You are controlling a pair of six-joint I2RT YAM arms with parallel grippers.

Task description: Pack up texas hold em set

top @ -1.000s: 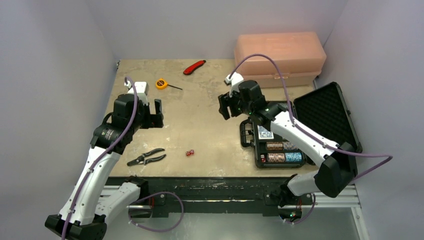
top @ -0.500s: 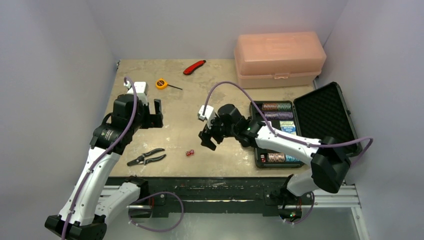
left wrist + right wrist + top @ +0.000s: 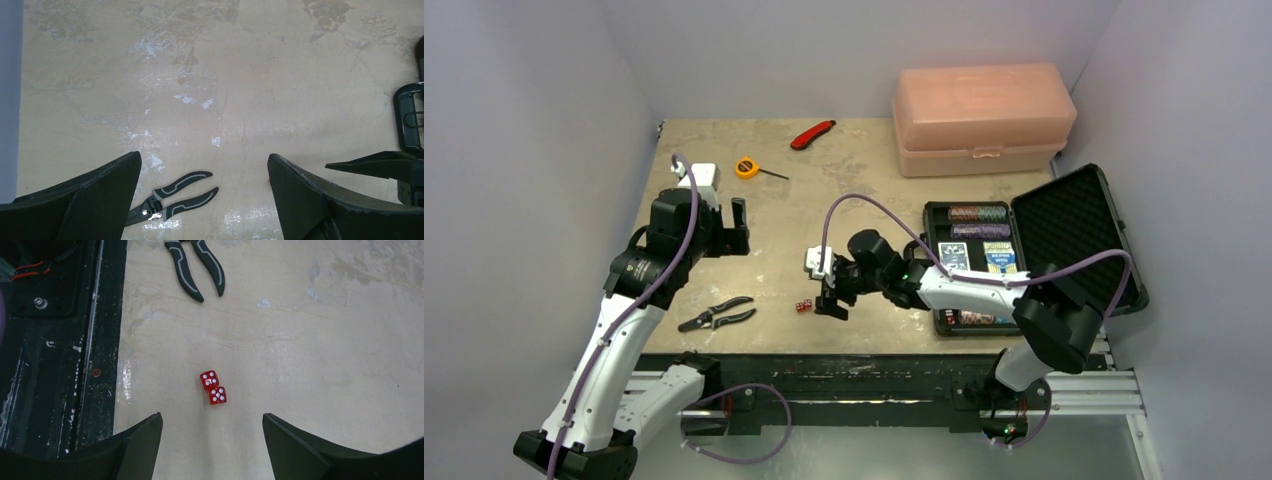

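Right wrist view looks straight down on two red dice (image 3: 213, 388), which lie touching each other on the worktop (image 3: 325, 340). They are just ahead of the right gripper (image 3: 211, 422), whose jaws stand apart with nothing between them. Pliers (image 3: 195, 265) lie farther off. In the top external view the black case (image 3: 1074, 225) sits open at the right, with chip rolls (image 3: 977, 214) and card decks (image 3: 954, 257) inside. The left gripper (image 3: 741, 222) hovers wide open and empty, well apart from the dice.
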